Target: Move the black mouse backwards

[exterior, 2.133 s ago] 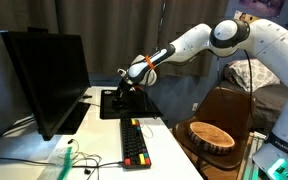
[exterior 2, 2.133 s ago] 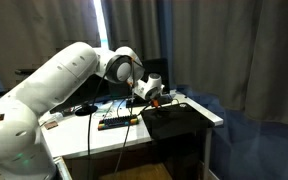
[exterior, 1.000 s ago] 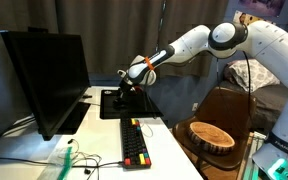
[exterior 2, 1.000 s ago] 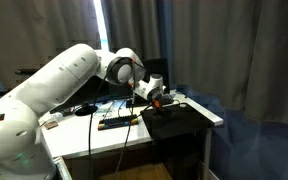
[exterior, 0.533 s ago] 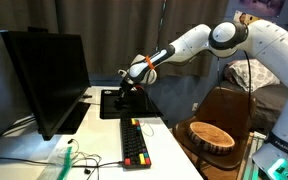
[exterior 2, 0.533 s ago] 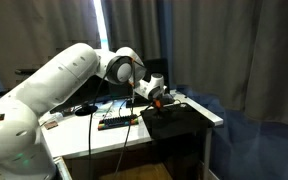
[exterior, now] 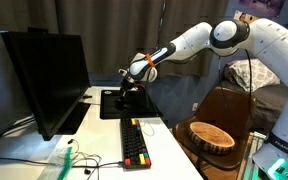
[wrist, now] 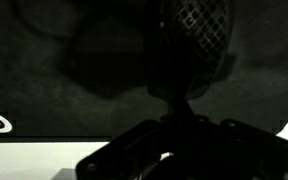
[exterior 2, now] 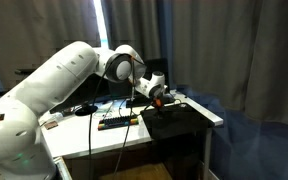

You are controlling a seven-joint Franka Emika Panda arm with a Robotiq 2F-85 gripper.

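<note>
My gripper (exterior: 123, 93) hangs low over the back part of the flat black mouse pad (exterior: 112, 108), which also shows in an exterior view (exterior 2: 184, 120), where the gripper (exterior 2: 156, 99) is over the pad's left side. The black mouse is not distinct against the black pad in either exterior view. The wrist view is very dark. It shows the pad surface (wrist: 54, 60) and a dark rounded shape with a meshed glint (wrist: 199, 25) in front of my gripper body. I cannot tell if that shape is the mouse, but the jaws are shut.
A long black keyboard (exterior: 134, 143) with red and yellow keys lies in front of the pad and also shows in an exterior view (exterior 2: 119, 122). A black monitor (exterior: 44, 80) stands beside it. A round wood slice rests on a chair. Cables (exterior: 79, 160) lie near the table's front.
The arm stayed almost still for two seconds. In the last half second the gripper has stayed at about the same height over the pad.
</note>
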